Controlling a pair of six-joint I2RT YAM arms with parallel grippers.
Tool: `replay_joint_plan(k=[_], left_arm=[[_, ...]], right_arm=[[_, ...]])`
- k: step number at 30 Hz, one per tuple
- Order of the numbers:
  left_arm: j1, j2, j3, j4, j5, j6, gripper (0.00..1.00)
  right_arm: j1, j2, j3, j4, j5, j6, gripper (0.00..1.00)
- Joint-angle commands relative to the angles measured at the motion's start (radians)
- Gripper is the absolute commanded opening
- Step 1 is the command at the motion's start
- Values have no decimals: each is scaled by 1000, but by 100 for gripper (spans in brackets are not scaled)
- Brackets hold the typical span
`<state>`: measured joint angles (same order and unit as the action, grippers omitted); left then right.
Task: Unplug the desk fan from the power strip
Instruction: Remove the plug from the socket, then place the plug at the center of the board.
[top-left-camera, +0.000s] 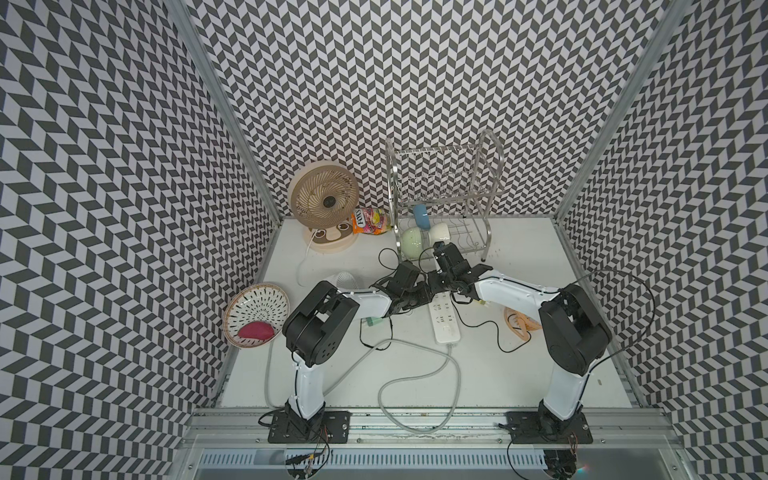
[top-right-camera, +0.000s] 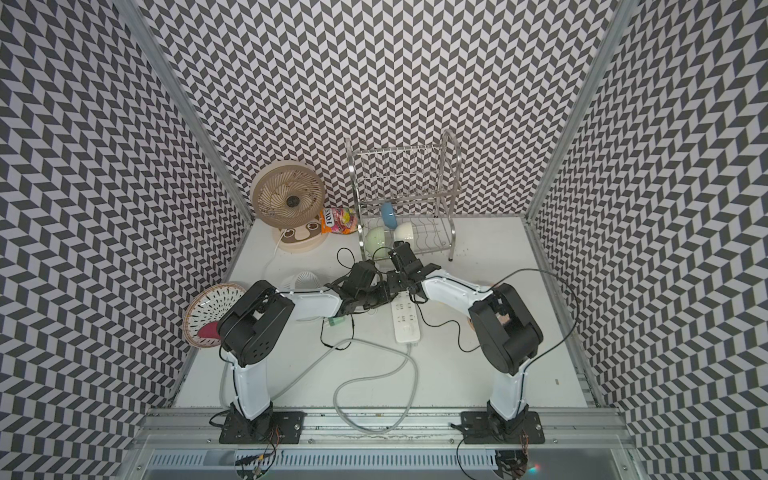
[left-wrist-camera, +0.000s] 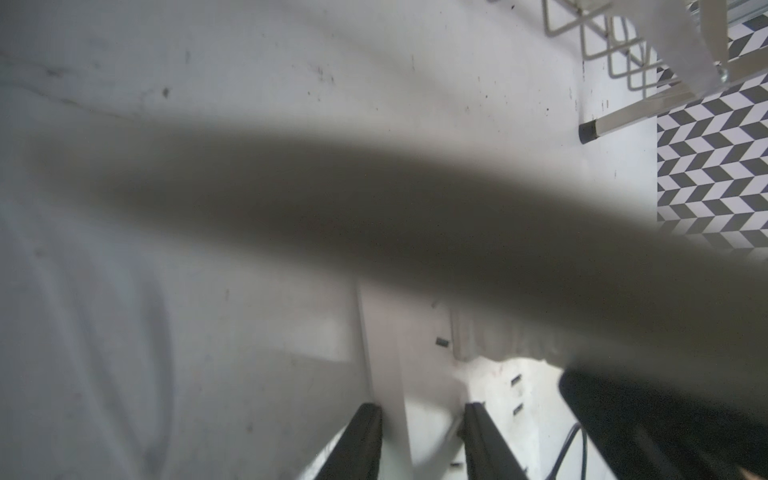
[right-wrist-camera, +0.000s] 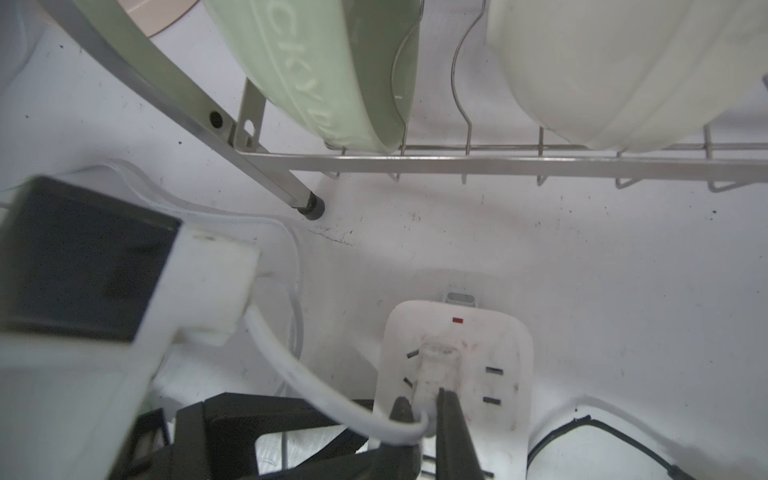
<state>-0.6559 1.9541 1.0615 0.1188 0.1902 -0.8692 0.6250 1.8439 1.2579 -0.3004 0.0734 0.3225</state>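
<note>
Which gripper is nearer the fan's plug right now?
Right. The right gripper is shut on the plug in the power strip; the left gripper sits over the strip beside it.

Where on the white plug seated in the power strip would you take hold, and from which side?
I'd take the plug by its two flat flanks, above the face of the power strip, coming from above. It stands upright in its socket and its cable leaves sideways, so a top approach clears it and lines up with the pull. The right gripper is closed on it so.
</note>
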Motion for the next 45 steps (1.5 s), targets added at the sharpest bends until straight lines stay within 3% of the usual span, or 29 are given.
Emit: replay_joint_plan(k=[1,13,27,40,45], left_arm=[[9,71,-51,-185,-78,9,37],[9,80,-49,-181,-77,6,37],[9,64,-54,-162,-69,12,37],[-5,-241,-141,-2,-20,144,50],[-3,-403,-192,39,16,235,51]], right_arm=[[19,-119,28,155,-72,6,10],[19,-138,21,207,-147,-18,10],[18,-126,33,156,-40,-9,9],[-10,-130,32,112,-11,-23,9],[-11,-122,14,107,-73,-43,9]])
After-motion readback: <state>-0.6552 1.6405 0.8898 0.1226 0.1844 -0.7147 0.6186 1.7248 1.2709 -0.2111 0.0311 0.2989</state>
